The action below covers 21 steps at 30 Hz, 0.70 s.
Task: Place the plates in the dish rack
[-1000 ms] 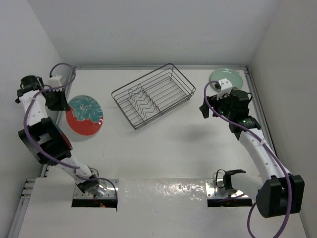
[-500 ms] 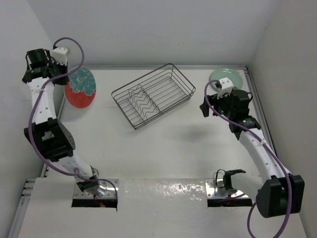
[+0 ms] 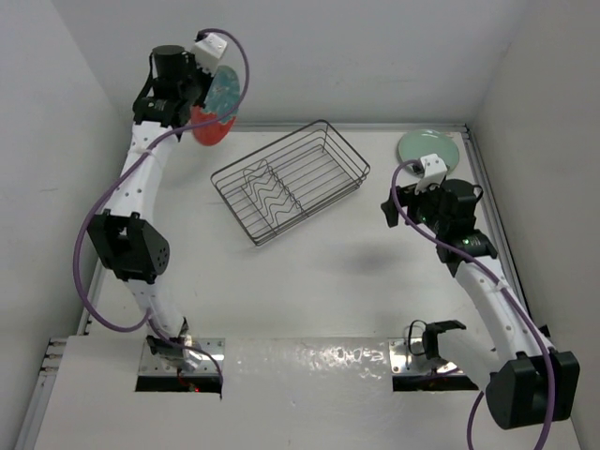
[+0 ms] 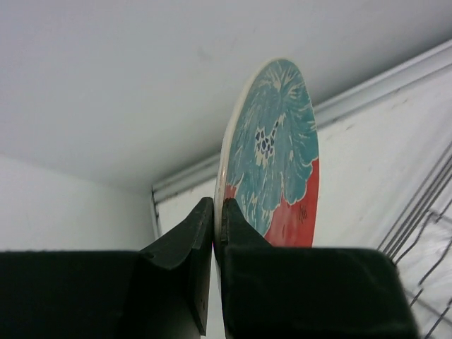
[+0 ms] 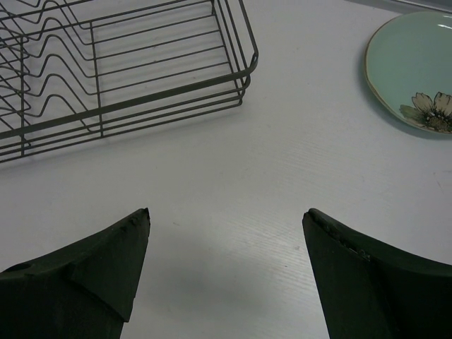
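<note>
The right jaws stand wide apart above bare desk [image 3: 328,272], between the dish rack [image 3: 289,181] and the mint green plate [image 3: 428,147]. The rack sits mid-desk, angled. The green plate lies flat in the far right corner. Farthest off, the left jaws are clamped on the rim of the red plate [image 3: 217,108], holding it on edge in the air beyond the rack's far left side.

The red plate [image 4: 272,162], teal-flowered at its centre, is held upright on edge, clamped at its rim in the left gripper [image 4: 217,212]. The mint green plate [image 3: 429,148] lies flat at the far right corner of the worktop [image 3: 309,272]. The dark wire dish rack [image 3: 289,181] is set askew between them.
</note>
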Motion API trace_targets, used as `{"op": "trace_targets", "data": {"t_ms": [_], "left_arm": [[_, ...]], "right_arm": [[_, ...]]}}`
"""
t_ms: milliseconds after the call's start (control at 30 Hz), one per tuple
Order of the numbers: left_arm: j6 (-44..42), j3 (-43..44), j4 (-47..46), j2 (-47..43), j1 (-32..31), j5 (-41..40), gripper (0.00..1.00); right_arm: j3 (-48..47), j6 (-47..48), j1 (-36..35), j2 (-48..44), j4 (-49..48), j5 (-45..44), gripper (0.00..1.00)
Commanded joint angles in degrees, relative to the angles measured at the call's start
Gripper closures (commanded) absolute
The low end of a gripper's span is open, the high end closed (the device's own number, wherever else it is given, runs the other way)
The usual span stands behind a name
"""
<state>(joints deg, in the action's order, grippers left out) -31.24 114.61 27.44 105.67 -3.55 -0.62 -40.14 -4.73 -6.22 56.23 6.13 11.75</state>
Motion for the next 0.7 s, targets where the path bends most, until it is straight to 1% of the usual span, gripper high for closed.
{"op": "trace_targets", "data": {"t_ms": [0,100,200,333,433,533,567,667], "left_arm": [[-1.4,5.8,-10.7,-4.4,-4.2,1.7,1.00],[-1.1,5.6,-7.5,-5.1,-6.2,6.1,1.00],[-3.3,4.1,-5.6,-5.2,-8.0,8.5,1.00],[-6.6,-1.2,-7.5,-5.3,-9.2,10.3,1.00],[-7.8,-2.4,-8.5,-4.8,-9.8,11.4,1.00],[-7.8,-2.4,-7.1,-4.2,-9.8,16.4,1.00],[-8.0,-2.3,-6.4,-4.0,-9.8,19.3,1.00],[-8.5,-3.1,-4.3,-4.3,-9.8,22.1,1.00]], "right_arm": [[1.4,-0.5,-0.4,-2.2,-1.4,-1.8,0.13],[2.1,-0.6,-0.4,-3.2,-1.3,-2.3,0.12],[2.6,-0.7,-0.4,-3.7,-0.8,-2.3,0.12],[2.7,-0.5,-0.4,-3.9,0.0,-2.3,0.12],[2.6,-0.1,-0.4,-3.9,0.4,-2.3,0.12],[2.4,0.4,-0.5,-4.3,1.3,-3.0,0.12],[2.4,0.5,-0.4,-4.4,1.5,-3.2,0.12],[3.5,0.8,-0.4,-5.2,1.9,-3.9,0.12]]}}
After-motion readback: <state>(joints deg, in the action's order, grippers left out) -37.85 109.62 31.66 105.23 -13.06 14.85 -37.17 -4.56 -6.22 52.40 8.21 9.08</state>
